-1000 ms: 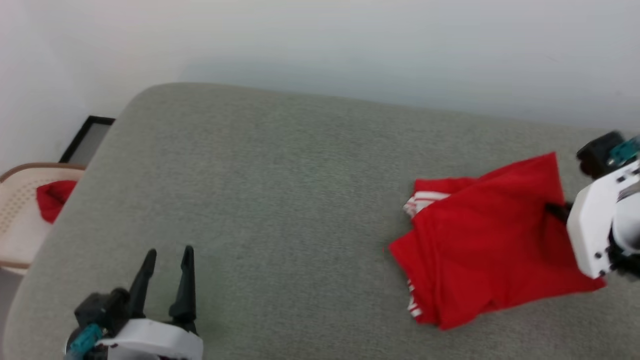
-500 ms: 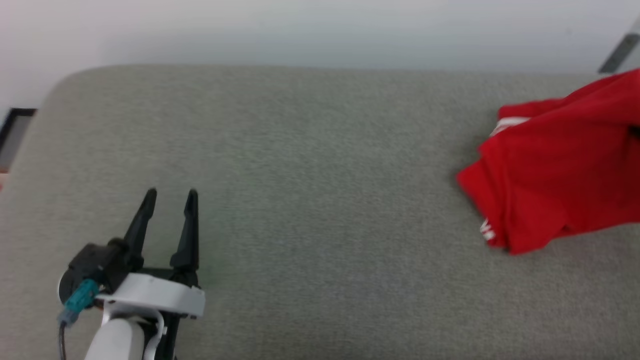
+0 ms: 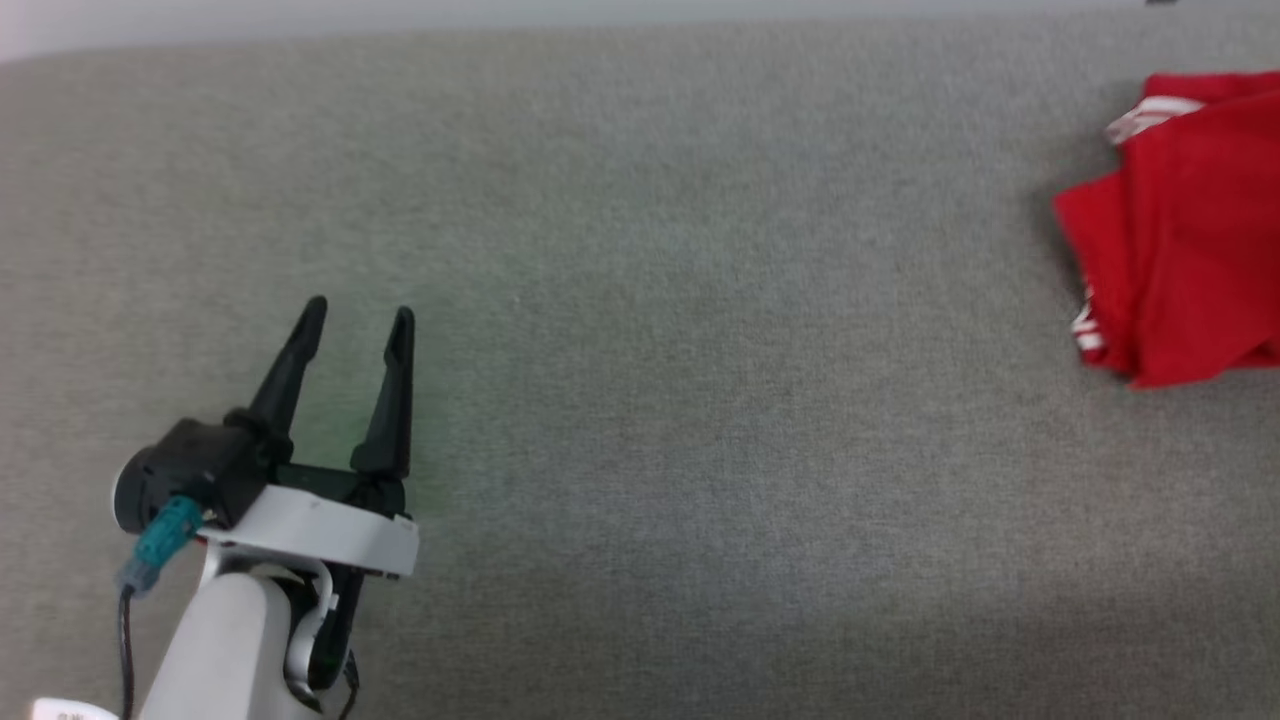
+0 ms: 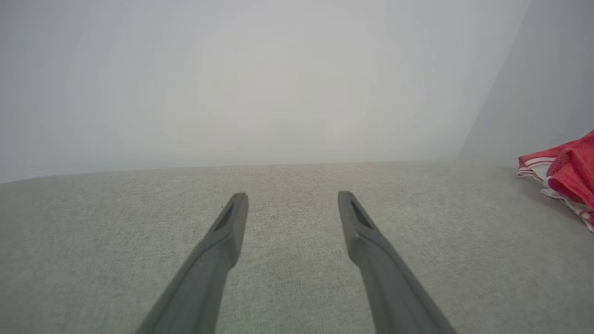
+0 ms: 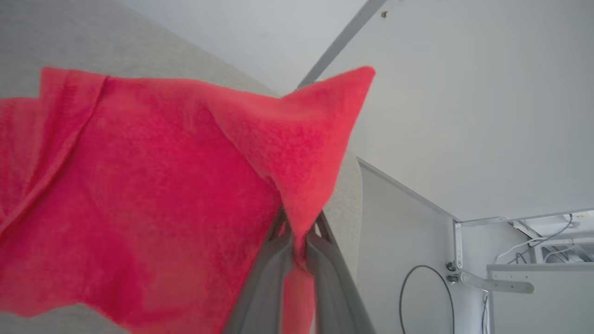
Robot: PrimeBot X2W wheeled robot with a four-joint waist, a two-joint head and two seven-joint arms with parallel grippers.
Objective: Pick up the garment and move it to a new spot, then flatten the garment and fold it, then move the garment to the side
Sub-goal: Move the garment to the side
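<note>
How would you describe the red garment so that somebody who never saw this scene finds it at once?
Find the grey fabric surface. Toward its right side is a bunched red garment with red-white striped trim. Its red stands out from the grey, and the right end effector pinches one corner.

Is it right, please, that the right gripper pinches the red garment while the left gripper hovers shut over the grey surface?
Not quite: the left gripper is open, as the left wrist view shows. It hovers over the grey surface, and the right gripper pinches the red garment.
</note>
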